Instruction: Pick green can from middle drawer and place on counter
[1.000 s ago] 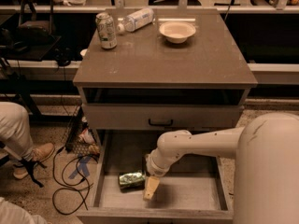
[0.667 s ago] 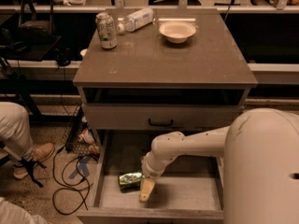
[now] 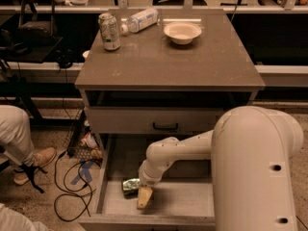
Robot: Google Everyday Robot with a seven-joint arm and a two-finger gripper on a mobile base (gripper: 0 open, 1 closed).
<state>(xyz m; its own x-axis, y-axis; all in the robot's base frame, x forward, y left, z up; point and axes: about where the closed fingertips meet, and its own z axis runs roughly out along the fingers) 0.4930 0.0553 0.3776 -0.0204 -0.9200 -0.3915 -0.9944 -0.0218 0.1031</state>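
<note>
While inside the middle drawer (image 3: 180,200), my gripper (image 3: 144,197) sat beside the green can (image 3: 130,185); it was mostly open and closing.

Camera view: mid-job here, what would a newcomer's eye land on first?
The bulky cream robot arm fills the lower right, reaching its gripper down into the open grey wooden middle drawer, right beside the small shiny green can lying on its side. On the flat grey-brown counter above sit a whitish can, a clear plastic bottle on its side and a pale bowl.
</note>
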